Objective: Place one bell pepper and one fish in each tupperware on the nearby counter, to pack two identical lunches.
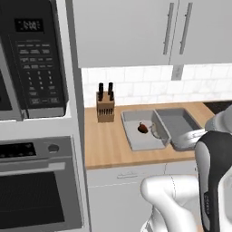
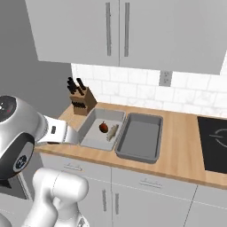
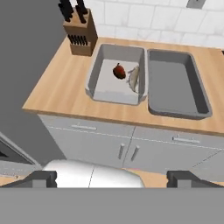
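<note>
Two tupperware trays stand side by side on the wooden counter point(image 3: 61, 87). In the lighter tray point(image 3: 94, 78) point(image 1: 136, 145) point(image 2: 91, 141) lie a red bell pepper point(image 3: 119, 71) point(image 1: 143, 128) point(image 2: 103, 127) and, just to its right, a slim fish point(image 3: 134, 76) point(image 2: 113, 131). The darker tray point(image 3: 173, 85) point(image 1: 179, 121) point(image 2: 139, 137) holds nothing. My gripper point(image 3: 116, 179) hangs well back from the counter, in front of the cabinet doors. It is open wide, with nothing between its fingertips point(image 3: 43, 178).
A wooden knife block point(image 3: 80, 33) point(image 1: 105, 108) point(image 2: 82, 102) stands left of the trays by the tiled wall. A microwave point(image 1: 31, 59) and an oven point(image 1: 36, 190) are built into the column on the left. A black cooktop point(image 2: 213, 142) lies to the right.
</note>
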